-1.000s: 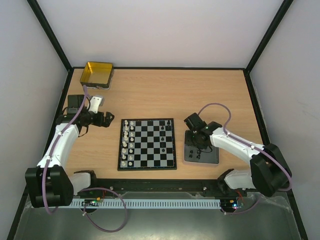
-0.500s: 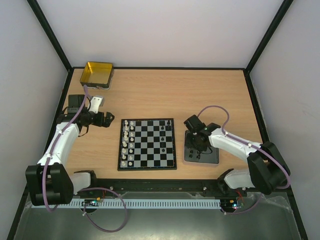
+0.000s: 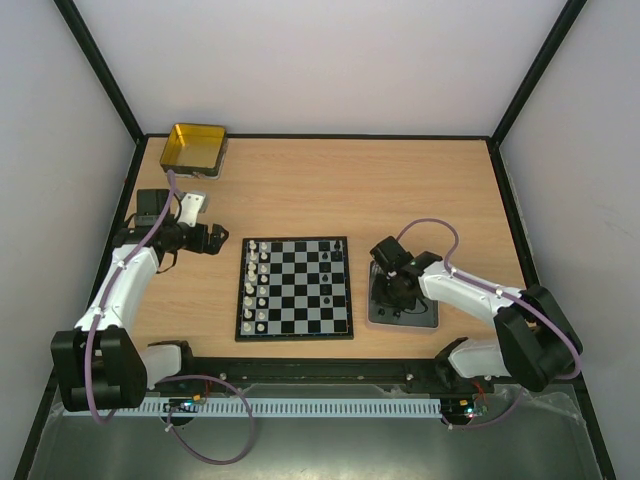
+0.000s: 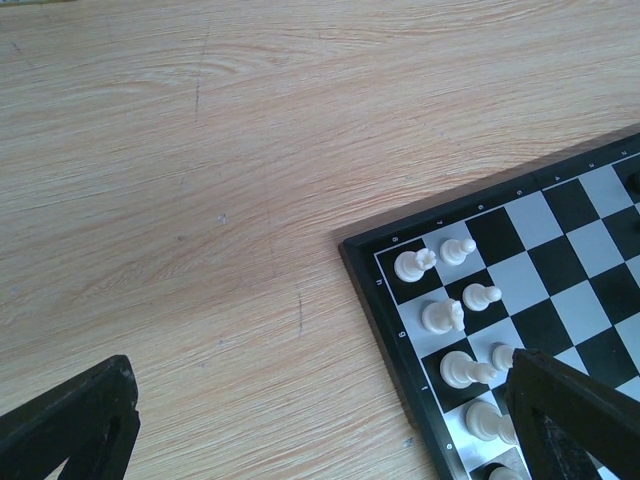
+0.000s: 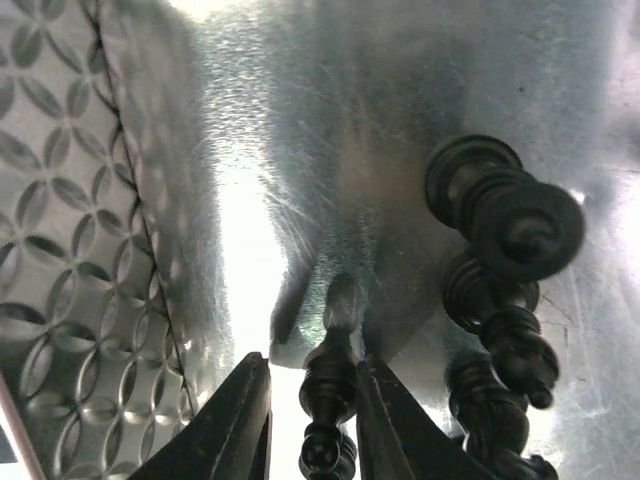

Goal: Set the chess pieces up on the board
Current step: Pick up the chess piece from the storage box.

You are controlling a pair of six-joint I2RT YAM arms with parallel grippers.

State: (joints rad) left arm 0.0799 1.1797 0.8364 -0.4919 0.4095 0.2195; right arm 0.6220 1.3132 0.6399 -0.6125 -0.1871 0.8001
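Note:
The board (image 3: pixel 294 287) lies at the table's middle; its corner shows in the left wrist view (image 4: pixel 560 220). White chess pieces (image 3: pixel 256 285) stand in its two left columns (image 4: pixel 442 316), and a few black ones (image 3: pixel 330 262) stand on its right half. My right gripper (image 3: pixel 390 292) is down in the grey tray (image 3: pixel 425 318). Its jaws (image 5: pixel 312 420) are narrowly open around an upright black piece (image 5: pixel 328 385): the right finger touches it and the left stands apart. More black pieces (image 5: pixel 510 215) lie beside it. My left gripper (image 3: pixel 215 240) is open and empty (image 4: pixel 320 430) over bare table left of the board.
A gold tin (image 3: pixel 195 147) sits at the back left corner. The tray's patterned wall (image 5: pixel 90 200) is close on the right gripper's left.
My right gripper has moved a little nearer and lower into the grey tray. The left arm has not moved.

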